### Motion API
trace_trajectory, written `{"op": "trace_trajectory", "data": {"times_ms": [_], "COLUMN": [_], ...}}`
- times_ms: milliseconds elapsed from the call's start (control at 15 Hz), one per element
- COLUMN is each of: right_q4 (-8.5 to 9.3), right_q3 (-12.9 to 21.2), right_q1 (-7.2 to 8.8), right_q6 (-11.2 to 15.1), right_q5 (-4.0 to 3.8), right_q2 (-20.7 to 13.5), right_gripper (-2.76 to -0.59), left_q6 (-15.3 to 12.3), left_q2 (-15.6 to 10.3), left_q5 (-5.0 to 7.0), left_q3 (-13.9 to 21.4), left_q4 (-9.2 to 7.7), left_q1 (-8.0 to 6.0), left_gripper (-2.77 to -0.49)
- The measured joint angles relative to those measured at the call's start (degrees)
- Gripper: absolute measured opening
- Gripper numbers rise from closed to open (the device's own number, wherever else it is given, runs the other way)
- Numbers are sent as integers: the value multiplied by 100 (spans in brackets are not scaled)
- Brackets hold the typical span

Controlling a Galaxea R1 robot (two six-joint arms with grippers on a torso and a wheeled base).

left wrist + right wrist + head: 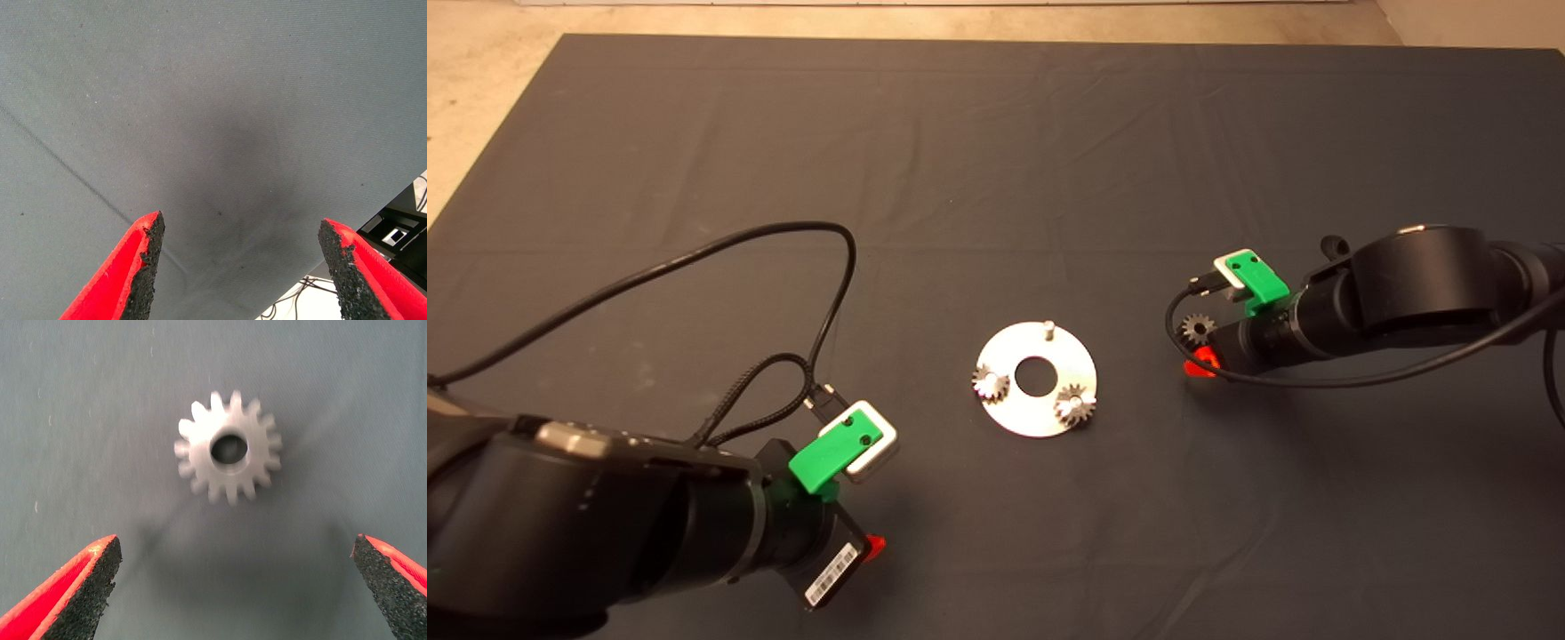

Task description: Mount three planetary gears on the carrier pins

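A flat silver disc (1021, 412) with a central hole lies mid-mat. One planetary gear (991, 384) sits on its left pin, another (1075, 406) on its lower right pin. The far carrier pin (1048, 329) stands bare. A third planetary gear (1196, 330) lies flat on the mat to the right of the disc; the right wrist view shows this gear (228, 447) just beyond the fingers. My right gripper (233, 587) hovers over it, open, touching nothing. My left gripper (240, 267) is open over bare mat at the lower left, holding nothing.
The dark mat (996, 160) covers the table, with pale floor (480, 89) beyond its far left edge. A black cable (783, 240) loops from the left arm across the mat left of the disc. A thinner cable (1316, 380) hangs under the right arm.
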Motion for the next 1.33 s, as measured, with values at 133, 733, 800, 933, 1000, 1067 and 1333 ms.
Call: {"op": "trace_trajectory", "data": {"times_ms": [133,733,800,933,1000,1067,1333], "right_q4": [-2,-2,0,-2,-2,-1,0], "right_q3": [-99,-645,-664,-728,-736,-739,-761], "right_q1": [0,0,0,-1,-2,-2,-2], "right_q6": [-4,-148,-148,-148,-148,-148,-148], "right_q5": [11,374,389,488,525,536,558], "right_q2": [120,301,300,301,301,301,301], "right_gripper": [-76,-76,-76,-69,-62,-61,-61], "left_q6": [-2,-6,-5,-5,-5,-5,-4], "left_q2": [0,-5,-5,-5,-13,-17,-17], "left_q5": [0,0,0,0,0,0,0], "left_q3": [0,0,0,0,0,0,0], "left_q4": [0,0,0,0,0,0,0], "left_q1": [0,2,2,2,2,2,2], "left_gripper": [-166,-166,-166,-166,-166,-166,-166]}}
